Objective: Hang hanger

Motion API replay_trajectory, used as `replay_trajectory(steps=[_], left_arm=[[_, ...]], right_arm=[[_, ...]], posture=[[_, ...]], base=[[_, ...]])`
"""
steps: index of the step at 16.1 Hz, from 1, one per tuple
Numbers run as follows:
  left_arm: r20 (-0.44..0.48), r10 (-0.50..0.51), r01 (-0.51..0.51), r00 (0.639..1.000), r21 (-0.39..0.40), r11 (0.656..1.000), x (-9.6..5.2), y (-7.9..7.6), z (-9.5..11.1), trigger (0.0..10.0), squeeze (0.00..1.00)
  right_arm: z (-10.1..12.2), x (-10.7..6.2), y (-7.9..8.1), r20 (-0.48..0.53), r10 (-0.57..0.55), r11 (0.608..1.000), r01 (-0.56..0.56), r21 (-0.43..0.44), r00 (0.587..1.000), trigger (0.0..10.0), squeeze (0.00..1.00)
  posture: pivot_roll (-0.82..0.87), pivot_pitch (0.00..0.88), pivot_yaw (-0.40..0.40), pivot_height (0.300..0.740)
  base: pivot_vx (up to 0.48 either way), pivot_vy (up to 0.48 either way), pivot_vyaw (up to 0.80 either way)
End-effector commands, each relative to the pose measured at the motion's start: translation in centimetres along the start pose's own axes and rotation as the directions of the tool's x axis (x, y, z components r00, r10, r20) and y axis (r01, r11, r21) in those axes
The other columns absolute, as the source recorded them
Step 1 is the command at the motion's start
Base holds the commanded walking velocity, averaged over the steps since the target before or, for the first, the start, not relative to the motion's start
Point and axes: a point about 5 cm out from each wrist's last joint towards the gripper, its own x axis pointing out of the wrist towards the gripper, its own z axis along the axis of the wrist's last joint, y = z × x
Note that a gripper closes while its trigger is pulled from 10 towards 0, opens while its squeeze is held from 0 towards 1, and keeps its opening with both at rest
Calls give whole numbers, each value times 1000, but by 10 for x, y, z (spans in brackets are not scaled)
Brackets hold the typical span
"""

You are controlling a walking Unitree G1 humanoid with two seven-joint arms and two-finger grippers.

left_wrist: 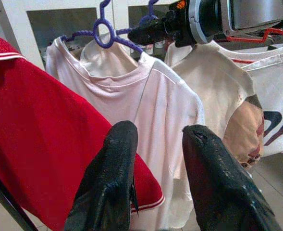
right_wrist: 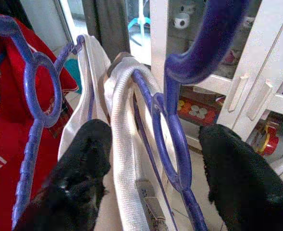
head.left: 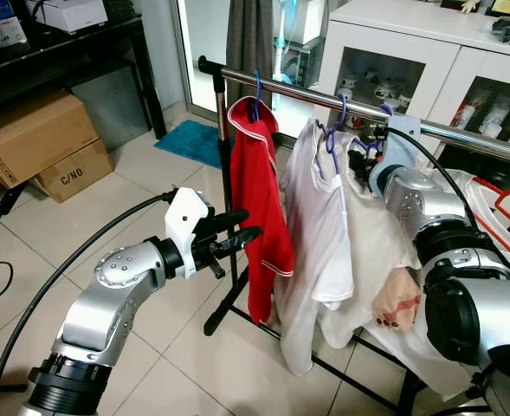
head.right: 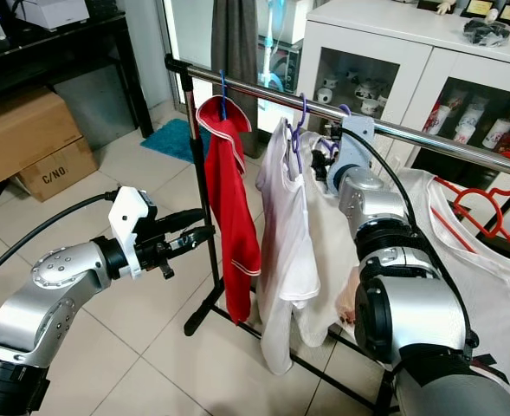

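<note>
Hanger, purple, carrying a cream shirt, sits between the right pincer's wide-spread fingers, hook by the steel rail, apparently seated for release. Left pincer hovers parted, empty, facing the red garment.

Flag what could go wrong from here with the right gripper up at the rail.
1. The right gripper has open fingers around the purple hanger neck; pulling back skewed could snag it and drag the hook off the rail.
2. The cream shirt hangs packed against the white shirt, so it could get tugged.
3. The left gripper sits near the red shirt and could catch it.
</note>
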Motion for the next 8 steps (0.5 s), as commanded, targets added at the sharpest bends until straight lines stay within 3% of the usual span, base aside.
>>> replay_trajectory(steps=[1, 8], left_arm=[[-2, -5, 5, 1000, 5, 1000, 0, -1, 2, 10000, 0], [-4, -3, 3, 1000, 4, 1000, 0, 0, 2, 10000, 0]], right_arm=[[8, 0, -1, 18, 9, 1000, -9, 21, 1000, 0, 0], [8, 1, -2, 17, 10, 1000, -10, 18, 1000, 0, 0]], posture=[[-139, 0, 7, 740], [-141, 0, 9, 740]], base=[[0, 0, 0], [0, 0, 0]])
